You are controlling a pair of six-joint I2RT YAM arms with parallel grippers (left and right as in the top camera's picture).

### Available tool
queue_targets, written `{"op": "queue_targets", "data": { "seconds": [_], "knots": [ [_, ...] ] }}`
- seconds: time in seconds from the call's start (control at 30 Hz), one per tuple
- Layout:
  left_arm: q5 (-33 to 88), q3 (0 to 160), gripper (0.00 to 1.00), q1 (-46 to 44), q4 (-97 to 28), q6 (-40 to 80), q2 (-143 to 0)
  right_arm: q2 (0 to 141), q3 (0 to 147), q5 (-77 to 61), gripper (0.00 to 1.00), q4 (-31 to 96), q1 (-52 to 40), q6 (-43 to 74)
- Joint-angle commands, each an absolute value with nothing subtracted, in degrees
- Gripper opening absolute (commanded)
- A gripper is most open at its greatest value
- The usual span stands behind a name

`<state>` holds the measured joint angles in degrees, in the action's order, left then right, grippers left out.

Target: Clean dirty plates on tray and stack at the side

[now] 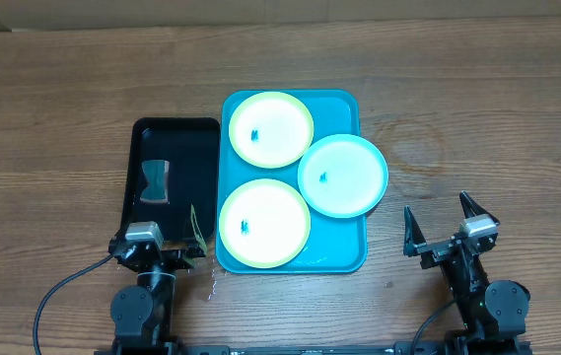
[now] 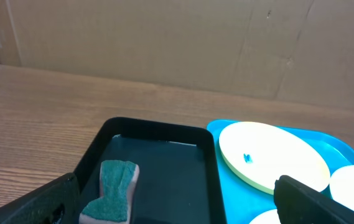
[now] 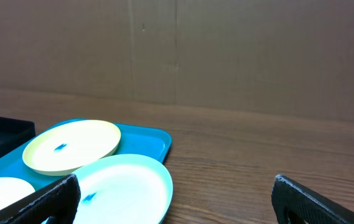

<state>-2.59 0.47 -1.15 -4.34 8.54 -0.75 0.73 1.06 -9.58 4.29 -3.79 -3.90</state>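
The cyan-blue tray [image 1: 343, 105] lies mid-table and holds three plates. One yellow-green plate [image 1: 271, 129] is at its far end and another [image 1: 264, 224] at its near end. The light cyan plate [image 1: 343, 176] overlaps the tray's right rim. Each plate has a small blue smudge at its centre. My left gripper [image 1: 160, 239] stands open at the near end of a black tray, holding nothing. To the right of the blue tray, my right gripper [image 1: 436, 209] is open above bare wood. In the right wrist view the cyan plate [image 3: 127, 183] shows between the open fingers, beside the left one.
A black tray [image 1: 176, 138] sits against the blue tray's left side with a green-topped sponge [image 1: 155, 180] in it; the sponge [image 2: 111, 190] shows by my left finger. A small wire scrap [image 1: 211, 286] lies near the left arm's base. Cardboard walls stand behind the table.
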Motion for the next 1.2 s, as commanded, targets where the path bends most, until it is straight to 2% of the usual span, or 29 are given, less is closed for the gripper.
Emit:
{"op": "queue_targets", "data": {
  "seconds": [0.0, 0.93, 1.17],
  "knots": [
    [-2.96, 0.27, 1.0, -1.52, -4.21, 7.25, -0.36, 0.16, 0.45, -9.1, 1.0, 3.99, -3.68, -4.14],
    [-2.98, 0.27, 1.0, -1.52, -3.97, 7.27, -0.36, 0.16, 0.47, -9.1, 1.0, 3.92, -3.68, -4.12],
    [-2.92, 0.27, 1.0, -1.52, 1.8, 7.33, -0.36, 0.16, 0.49, -9.1, 1.0, 1.61, -3.68, -0.78]
  ]
}}
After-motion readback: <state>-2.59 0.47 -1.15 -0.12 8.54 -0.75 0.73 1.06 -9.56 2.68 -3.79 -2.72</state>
